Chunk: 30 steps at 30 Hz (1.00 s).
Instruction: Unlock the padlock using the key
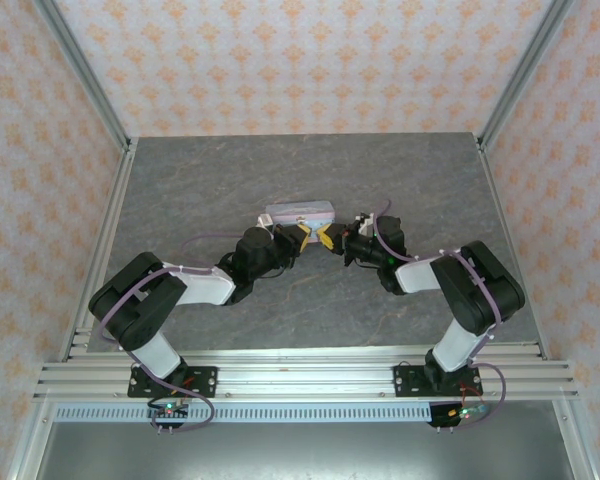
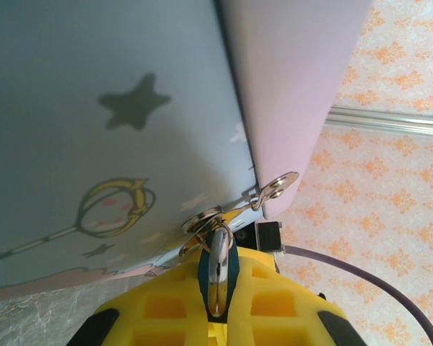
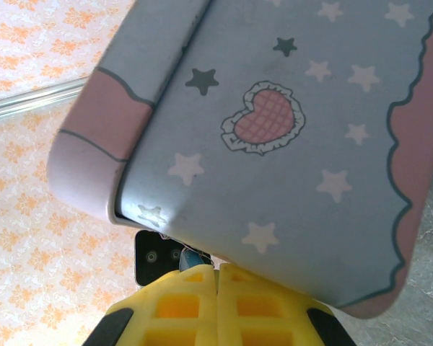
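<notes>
The padlock (image 2: 231, 272) is tiny and teal-blue. Its silver shackle (image 2: 218, 270) runs through the metal hasp rings (image 2: 202, 220) of a pastel tin (image 2: 94, 144). My left gripper (image 2: 220, 259) is shut on the padlock's body, with the yellow fingers (image 2: 166, 306) on either side of it. My right gripper (image 3: 216, 272) is shut just under the tin's (image 3: 289, 144) edge. A small teal-blue bit (image 3: 189, 258) of the padlock peeks past its fingertips. The key is hidden. From above, the left gripper (image 1: 306, 235) and right gripper (image 1: 327, 238) meet tip to tip in front of the tin (image 1: 300, 212).
The tin lies mid-table on the grey stone-patterned surface (image 1: 200, 180). Patterned walls and metal frame posts (image 1: 90, 75) enclose the table on three sides. A black block (image 2: 268, 236) on the other wrist sits close behind the padlock.
</notes>
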Tool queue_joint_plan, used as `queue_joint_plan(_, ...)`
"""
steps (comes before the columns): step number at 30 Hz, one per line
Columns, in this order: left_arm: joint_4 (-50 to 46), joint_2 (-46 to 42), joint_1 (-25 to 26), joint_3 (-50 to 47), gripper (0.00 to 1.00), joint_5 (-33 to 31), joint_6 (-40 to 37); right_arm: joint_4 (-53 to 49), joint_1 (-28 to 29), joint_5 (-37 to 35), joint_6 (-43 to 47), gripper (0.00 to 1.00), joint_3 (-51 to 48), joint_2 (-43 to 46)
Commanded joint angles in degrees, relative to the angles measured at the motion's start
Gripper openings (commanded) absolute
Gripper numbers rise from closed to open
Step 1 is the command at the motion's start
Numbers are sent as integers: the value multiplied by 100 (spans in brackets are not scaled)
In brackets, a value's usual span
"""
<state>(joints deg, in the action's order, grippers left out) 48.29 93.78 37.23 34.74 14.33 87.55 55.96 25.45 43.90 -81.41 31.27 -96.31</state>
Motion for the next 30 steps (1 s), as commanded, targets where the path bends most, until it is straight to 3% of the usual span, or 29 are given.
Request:
queue_joint_plan(1,240,-26,328,94,0,790,-18,377,13,-198,97,0,206,-33)
queue_joint_plan(18,266,-19,346,140,0,705,113,-1017,455,-750,1573,0,11,943)
queue_joint_plan(30,304,98,367,138,0,644,129,-837,1012,-519,1799,0,372,930)
